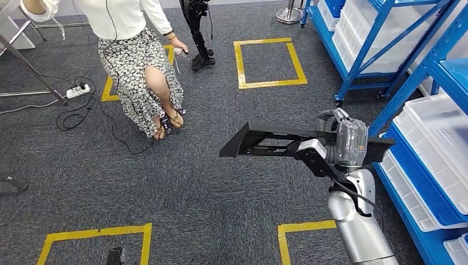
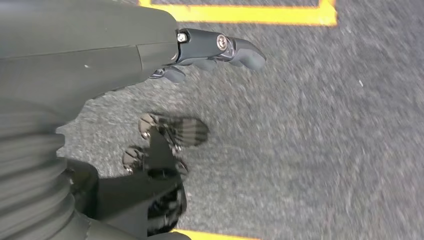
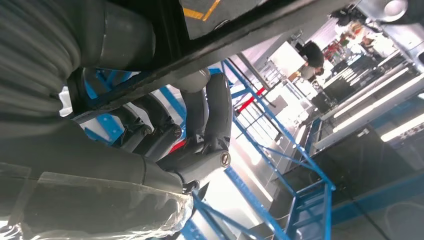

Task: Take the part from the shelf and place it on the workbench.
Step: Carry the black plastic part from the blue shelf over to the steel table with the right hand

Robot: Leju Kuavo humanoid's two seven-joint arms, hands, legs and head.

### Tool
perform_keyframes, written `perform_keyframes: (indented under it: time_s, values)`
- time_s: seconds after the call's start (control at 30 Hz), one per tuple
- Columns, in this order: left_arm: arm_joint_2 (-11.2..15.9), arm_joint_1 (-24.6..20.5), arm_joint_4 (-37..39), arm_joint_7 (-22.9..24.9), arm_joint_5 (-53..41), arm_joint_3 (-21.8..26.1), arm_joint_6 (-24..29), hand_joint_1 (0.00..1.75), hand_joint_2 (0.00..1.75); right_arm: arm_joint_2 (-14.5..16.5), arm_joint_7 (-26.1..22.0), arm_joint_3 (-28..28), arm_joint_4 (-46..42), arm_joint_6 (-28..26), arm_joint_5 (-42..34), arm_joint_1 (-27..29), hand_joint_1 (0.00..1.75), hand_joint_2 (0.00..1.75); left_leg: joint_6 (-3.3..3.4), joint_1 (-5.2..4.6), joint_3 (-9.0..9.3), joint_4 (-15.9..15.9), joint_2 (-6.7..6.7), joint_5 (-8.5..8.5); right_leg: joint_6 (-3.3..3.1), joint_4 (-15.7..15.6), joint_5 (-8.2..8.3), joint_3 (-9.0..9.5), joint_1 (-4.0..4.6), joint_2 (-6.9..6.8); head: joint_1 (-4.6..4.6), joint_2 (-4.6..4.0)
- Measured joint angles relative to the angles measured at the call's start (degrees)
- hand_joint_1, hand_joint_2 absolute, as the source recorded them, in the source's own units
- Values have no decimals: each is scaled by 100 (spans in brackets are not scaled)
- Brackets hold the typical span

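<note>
The part (image 1: pixel 265 142) is a long black angular bracket, held level above the grey carpet in the head view. My right hand (image 1: pixel 345 141) grips it near its right end, fingers wrapped over the top edge. In the right wrist view the fingers (image 3: pixel 210 125) curl around the part's dark bar (image 3: pixel 240 40). My left hand (image 2: pixel 210 55) hangs over the carpet in the left wrist view, fingers extended and holding nothing.
Blue shelves (image 1: pixel 386 49) with white bins (image 1: pixel 436 143) stand along the right. A person (image 1: pixel 141 61) in a patterned skirt stands at upper left, cables (image 1: pixel 83 105) by their feet. Yellow tape squares (image 1: pixel 267 63) mark the carpet. A black tripod base (image 1: pixel 201 55) stands beyond.
</note>
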Motion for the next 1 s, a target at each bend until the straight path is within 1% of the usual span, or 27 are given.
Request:
perform_keyframes:
  time_s: [0.03,0.07,0.1,0.13,0.17,0.2,0.23,0.3,0.33,0.37,0.4,0.47,0.5,0.57,0.6,0.63,0.67,0.7,0.73,0.77,0.8,0.83,0.87,0.9,0.93,0.97,1.0]
  values:
    - [-10,-11,0,14,-14,-6,2,0,175,-8,27,-25,-79,-1,49,52,175,175,30,23,88,-122,-51,52,-2,104,-50,-40,8,116,1,0]
    - [-25,-33,0,30,-26,-15,1,0,175,-22,61,-54,-150,-2,105,102,175,175,43,52,161,-213,-109,94,-15,356,-152,-162,6,261,12,0]
    - [-45,-61,0,43,-36,-27,-2,0,175,-35,92,-84,-208,-3,154,154,175,175,43,52,186,-241,-174,106,-25,719,-284,-346,-7,382,21,0]
    - [-58,-85,0,54,-42,-37,-6,0,175,-43,122,-112,-258,-4,194,211,175,175,40,56,190,-242,-246,105,-23,1109,-413,-568,-25,436,25,0]
    - [-74,-99,1,67,-45,-45,-7,0,175,-50,147,-137,-305,-3,227,271,175,175,27,64,190,-238,-327,96,5,1408,-489,-760,-48,458,36,0]
    - [-90,-99,1,79,-48,-51,-8,0,175,-51,163,-158,-346,0,249,322,175,175,7,74,191,-228,-403,84,58,1505,-473,-865,-77,463,36,0]
    - [-101,-95,2,89,-51,-54,-7,0,175,-50,175,-175,-391,5,272,361,175,175,-25,93,189,-203,-474,66,133,1365,-359,-845,-109,465,39,0]
    - [-115,-89,2,105,-58,-67,-3,0,175,-46,191,-205,-491,21,314,410,175,175,-140,143,156,-76,-605,-9,305,653,-8,-556,-189,535,46,0]
    - [-113,-93,2,107,-60,-73,4,0,175,-39,196,-215,-536,32,331,427,175,175,-212,154,108,31,-663,-65,342,351,114,-414,-215,604,65,0]
    - [-109,-95,2,108,-62,-78,9,0,175,-34,201,-224,-581,45,346,448,175,175,-274,157,53,126,-711,-113,329,193,171,-333,-224,663,71,0]
    - [-104,-93,3,107,-64,-81,14,0,175,-28,207,-234,-623,62,356,479,175,175,-316,156,0,202,-749,-146,279,167,172,-318,-217,697,71,0]
    - [-94,-72,4,104,-69,-84,22,0,175,-8,219,-258,-718,96,371,537,175,175,-350,177,-61,257,-808,-171,153,221,156,-334,-197,650,52,0]
    - [-90,-61,4,103,-75,-85,27,0,175,3,222,-273,-769,117,380,555,175,175,-365,191,-80,300,-769,-201,117,221,151,-327,-197,618,44,0]
    - [-82,-64,4,102,-87,-89,34,0,175,19,223,-297,-861,151,400,574,175,175,-411,214,-228,637,-526,-390,44,213,135,-286,-185,544,15,0]
    - [-84,-72,4,102,-91,-92,36,0,175,20,223,-307,-899,167,407,586,175,175,-428,217,-384,967,-368,-548,12,209,120,-265,-150,503,3,0]
    - [-85,-80,4,102,-92,-95,36,0,175,21,223,-316,-925,177,412,600,175,175,-437,224,-585,1359,-262,-714,-17,209,106,-249,-119,453,-9,0]
    - [-86,-83,5,102,-92,-97,36,0,175,22,223,-324,-940,185,415,610,175,175,-433,228,-778,1710,-213,-838,-37,209,92,-239,-88,407,-9,0]
    - [-88,-80,5,102,-92,-99,36,0,175,22,223,-331,-950,190,415,621,175,175,-414,226,-909,1922,-195,-882,-54,210,79,-230,-59,361,-10,0]
    - [-90,-77,6,102,-92,-101,37,0,175,25,223,-338,-959,193,415,630,175,175,-377,215,-930,1915,-191,-815,-69,209,67,-219,-31,315,-11,0]
    - [-90,-76,6,102,-92,-102,38,0,175,29,223,-340,-970,193,416,637,175,175,-324,192,-833,1698,-184,-663,-85,207,55,-204,-9,272,-11,0]
    - [-85,-78,5,102,-93,-102,39,0,175,35,223,-345,-989,192,416,643,175,175,-249,145,-627,1304,-136,-457,-95,202,41,-180,6,231,-10,0]
    - [-77,-86,3,102,-96,-104,40,0,175,41,223,-356,-1013,192,417,652,175,175,-173,84,-410,904,-40,-307,-100,190,29,-155,15,191,-9,0]
    - [-67,-100,1,102,-99,-110,40,0,175,46,222,-370,-1038,191,419,662,175,175,-117,22,-243,596,53,-217,-96,171,20,-134,21,150,-5,0]
    - [-57,-119,-2,103,-104,-120,39,0,175,49,222,-389,-1064,190,422,681,175,175,-79,-33,-139,401,127,-184,-85,153,14,-120,17,107,-9,0]
    - [-49,-135,-4,105,-108,-130,39,0,175,50,221,-409,-1087,189,427,708,175,175,-68,-69,-114,340,148,-206,-70,133,10,-110,7,59,-9,0]
    - [-41,-144,-5,109,-110,-139,39,0,175,55,220,-424,-1113,189,433,734,175,175,-54,-90,-96,288,108,-193,-48,98,11,-92,0,8,-14,0]
    - [-35,-144,-6,114,-112,-144,40,0,175,61,216,-438,-1145,189,440,764,175,175,-25,-76,-25,174,58,-152,-33,69,8,-77,2,-17,-16,0]
